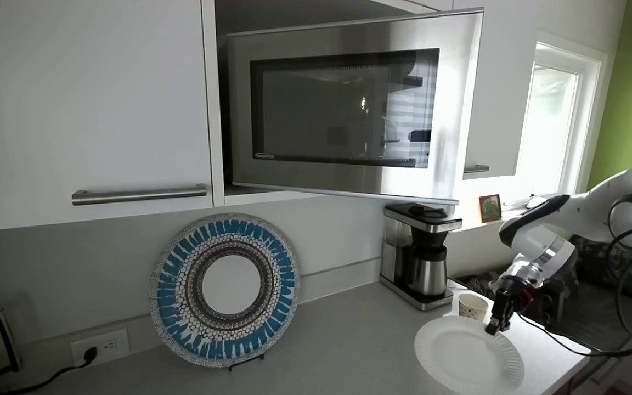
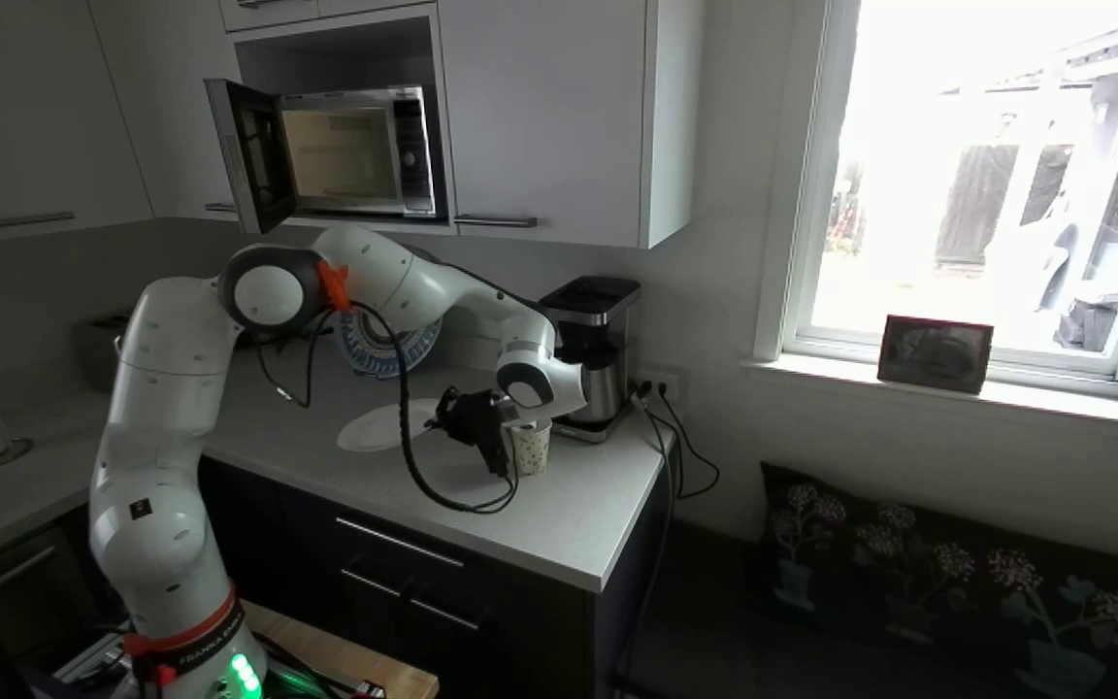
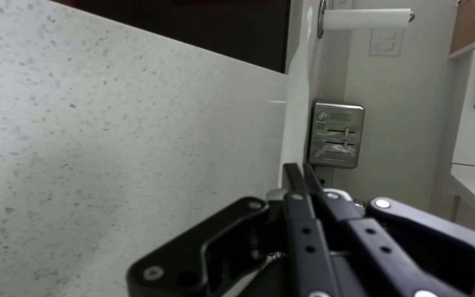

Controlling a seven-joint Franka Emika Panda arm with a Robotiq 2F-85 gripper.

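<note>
Gripper (image 3: 300, 167) is sitting clenched at the lower right of the wrist view, its black fingers (image 3: 298, 208) standing almost together, with the speckled counter (image 3: 118, 132) spreading at left. In an exterior view, its tips are overlapping the edge of a white plate (image 1: 467, 356) showing at the lower right of the frame; whether they are pinching its rim cannot be told. A cup (image 1: 473, 307) is standing just beside, with a coffee maker (image 1: 420, 258) rising near it. At the top, the microwave door (image 1: 343, 109) is hanging open.
</note>
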